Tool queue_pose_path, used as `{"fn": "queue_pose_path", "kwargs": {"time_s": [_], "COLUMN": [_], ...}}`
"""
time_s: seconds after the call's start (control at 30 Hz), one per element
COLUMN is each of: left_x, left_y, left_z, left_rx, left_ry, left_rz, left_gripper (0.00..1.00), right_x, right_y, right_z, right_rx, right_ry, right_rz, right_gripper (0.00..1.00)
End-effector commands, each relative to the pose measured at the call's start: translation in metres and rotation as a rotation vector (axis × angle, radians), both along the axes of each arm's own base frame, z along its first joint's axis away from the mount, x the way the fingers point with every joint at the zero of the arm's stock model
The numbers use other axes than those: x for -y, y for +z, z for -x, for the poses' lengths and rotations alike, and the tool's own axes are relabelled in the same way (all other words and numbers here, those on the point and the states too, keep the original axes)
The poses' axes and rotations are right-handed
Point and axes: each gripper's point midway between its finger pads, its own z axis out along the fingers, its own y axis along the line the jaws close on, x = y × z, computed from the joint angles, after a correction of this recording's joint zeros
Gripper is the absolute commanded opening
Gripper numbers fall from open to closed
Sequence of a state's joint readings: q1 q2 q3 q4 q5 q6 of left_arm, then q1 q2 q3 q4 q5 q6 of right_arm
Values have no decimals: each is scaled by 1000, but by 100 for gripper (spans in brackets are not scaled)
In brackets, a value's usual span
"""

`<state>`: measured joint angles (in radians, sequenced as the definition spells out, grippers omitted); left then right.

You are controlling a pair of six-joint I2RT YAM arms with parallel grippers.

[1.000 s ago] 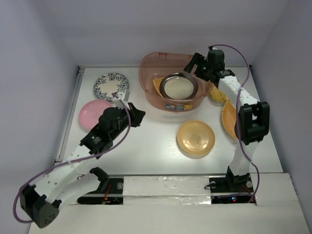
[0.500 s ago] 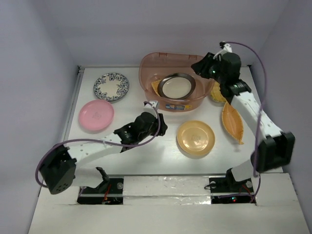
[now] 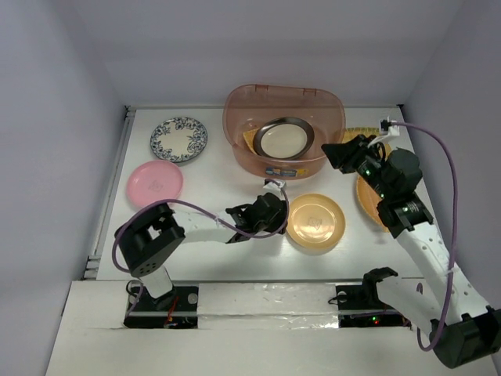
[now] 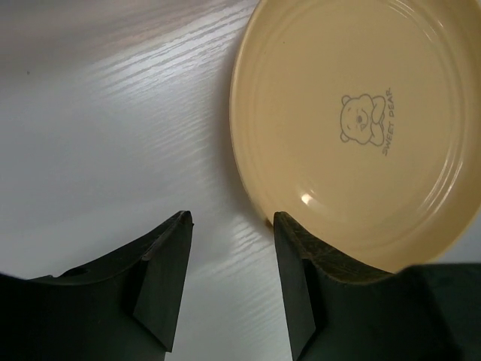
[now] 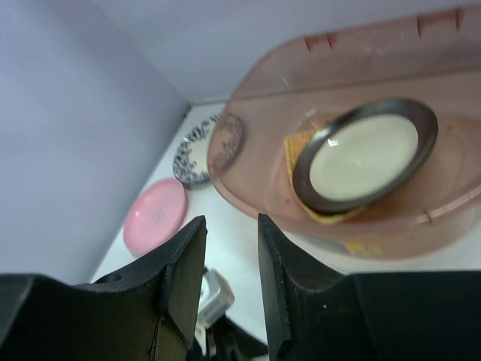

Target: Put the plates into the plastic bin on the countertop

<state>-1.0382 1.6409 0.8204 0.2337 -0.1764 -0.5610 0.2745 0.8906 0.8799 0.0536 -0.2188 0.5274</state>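
The plastic bin (image 3: 235, 117) stands at the back of the countertop (image 3: 227, 184) and holds the cream dark-rimmed plate (image 3: 283, 139) lying on an orange fan-shaped one (image 3: 250, 139). On the countertop lie the floral plate (image 3: 178, 139), the pink plate (image 3: 155, 182) and the round orange plate (image 3: 315, 222). My left gripper (image 3: 279, 213) is low at the orange plate's left rim. It is open (image 4: 233, 226), with bare table in the gap and one finger (image 4: 297, 263) over the rim of the orange plate (image 4: 361, 120). My right gripper (image 3: 338, 153) hangs open and empty (image 5: 231, 226) right of the bin (image 5: 255, 173).
An orange leaf-shaped dish (image 3: 366, 196) lies at the right, partly under my right arm. A yellow dish (image 3: 356, 133) peeks out behind the right gripper. Lilac walls close in the left, back and right. The left arm's cable loops over the front left.
My left arm has swung right from the pink and floral plates to the orange plate, and its jaws opened. My right arm pulled back from the bin, jaws narrowed.
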Motion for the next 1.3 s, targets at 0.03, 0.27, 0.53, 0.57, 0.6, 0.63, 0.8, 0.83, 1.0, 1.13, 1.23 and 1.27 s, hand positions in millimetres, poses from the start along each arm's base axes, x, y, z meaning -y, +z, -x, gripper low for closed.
{"fn": "queue_pose_path", "kwargs": {"time_s": [0.03, 0.27, 0.53, 0.57, 0.6, 0.63, 0.8, 0.83, 1.0, 1.13, 1.23, 1.27], "left_x": [30, 35, 14, 14, 11, 11, -1, -4, -36, -67, -73, -79], "left_y": [20, -11, -5, 16, 28, 42, 158, 178, 247, 279, 280, 278], "left_z": [-15, -24, -24, -25, -24, -24, -36, -41, -78, -131, -171, -186], "left_rx": [45, 22, 32, 55, 68, 81, 251, 278, 382, 451, 466, 461], "left_ry": [-6, 13, 69, 76, 76, 76, 117, 130, 221, 328, 382, 391], "left_rz": [85, 13, -30, 2, 10, 34, 198, 228, 359, 400, 357, 344], "left_gripper": [44, 28, 0, 0, 0, 0, 0, 0, 0, 0, 0, 0], "right_x": [-4, -4, -4, -3, 0, 3, 43, 55, 77, 74, 66, 65], "right_y": [-15, -60, -68, -67, -63, -60, -50, -47, -29, -40, -54, -55], "right_z": [16, 16, 21, 23, 25, 27, 40, 41, 68, 67, 64, 64], "right_rx": [-8, -86, -103, -104, -89, -84, -59, -47, 26, -12, -46, -50], "right_ry": [43, 41, 45, 42, 28, 13, -195, -260, -335, -318, -285, -276], "right_rz": [11, 20, 15, 14, 10, 5, -60, -71, -112, -81, -72, -72], "right_gripper": [39, 39, 38, 38, 38, 38, 34, 33, 16, 9, 9, 9]}}
